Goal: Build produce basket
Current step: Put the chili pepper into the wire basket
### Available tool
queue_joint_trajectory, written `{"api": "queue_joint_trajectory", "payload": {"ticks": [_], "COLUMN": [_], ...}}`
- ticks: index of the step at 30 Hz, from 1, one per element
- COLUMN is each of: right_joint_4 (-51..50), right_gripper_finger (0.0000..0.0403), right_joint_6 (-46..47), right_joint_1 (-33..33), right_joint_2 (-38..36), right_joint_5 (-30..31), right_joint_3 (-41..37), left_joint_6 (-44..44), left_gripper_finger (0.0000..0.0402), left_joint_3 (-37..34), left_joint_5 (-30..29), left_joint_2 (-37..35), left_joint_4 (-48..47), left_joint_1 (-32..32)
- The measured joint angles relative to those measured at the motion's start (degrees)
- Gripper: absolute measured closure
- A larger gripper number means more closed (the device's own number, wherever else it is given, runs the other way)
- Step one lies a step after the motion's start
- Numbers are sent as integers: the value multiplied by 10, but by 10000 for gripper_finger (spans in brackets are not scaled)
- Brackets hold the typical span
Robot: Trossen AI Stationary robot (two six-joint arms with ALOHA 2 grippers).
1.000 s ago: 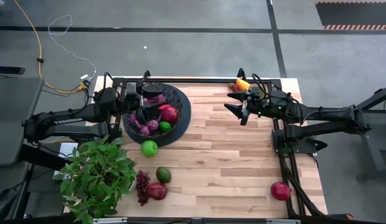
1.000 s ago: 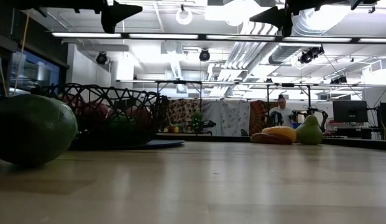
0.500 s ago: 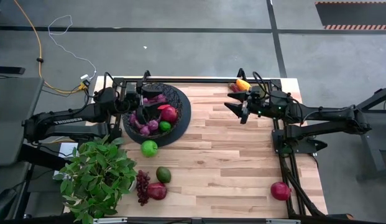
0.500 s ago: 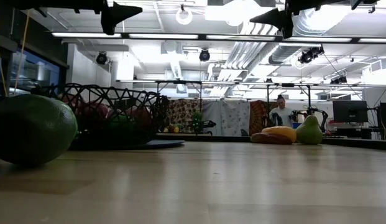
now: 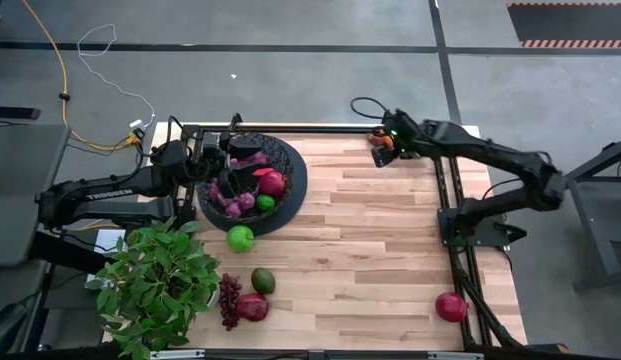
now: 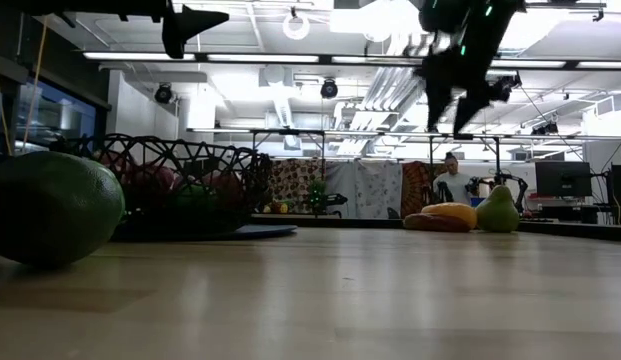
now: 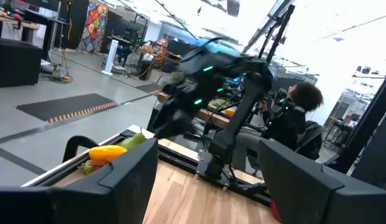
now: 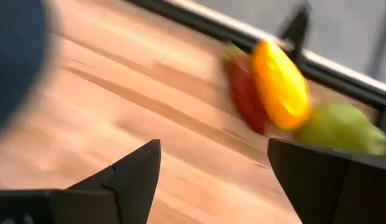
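Note:
The black wire basket (image 5: pixel 290 172) stands at the table's far left and holds purple bulbs, a red pomegranate and a green apple. My left gripper (image 5: pixel 226 168) hangs open and empty over the basket; its fingers also show in the left wrist view (image 7: pixel 208 180). My right gripper (image 5: pixel 381 150) is open and empty above the table's far right corner, fingers slanting down (image 6: pixel 452 95). Just past its fingertips (image 8: pixel 214 168) lie a yellow-orange pepper (image 8: pixel 280 84), a red chili (image 8: pixel 245 93) and a green fruit (image 8: pixel 342 127), all resting on the wood.
On the near left lie a green apple (image 5: pixel 240 238), an avocado (image 5: pixel 263 280), a dark grape bunch (image 5: pixel 229 298) and a pomegranate (image 5: pixel 253 307), next to a leafy potted plant (image 5: pixel 155 285). Another pomegranate (image 5: pixel 451 306) lies near right. A person (image 6: pixel 452 175) sits beyond the table.
My right gripper has swung toward the table's far edge and come down, its fingers tipping downward over the pepper and chili at the far right corner. It stays open. My left gripper has kept still over the basket.

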Motion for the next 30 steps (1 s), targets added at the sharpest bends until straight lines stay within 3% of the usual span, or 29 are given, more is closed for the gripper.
{"api": "queue_joint_trajectory", "payload": {"ticks": [10, 19, 30], "right_joint_4": [56, 111, 124], "right_gripper_finger": [126, 126, 126], "right_joint_6": [-49, -56, -63], "right_joint_1": [-120, -124, -125], "right_joint_2": [168, 251, 290], "right_joint_5": [-23, -34, -21], "right_joint_3": [0, 1, 1], "left_joint_6": [0, 0, 0], "left_gripper_finger": [135, 135, 135], "left_joint_3": [0, 0, 0], "left_joint_5": [1, -4, -5], "left_joint_2": [0, 0, 0], "left_joint_4": [0, 0, 0], "left_joint_1": [0, 0, 0]}}
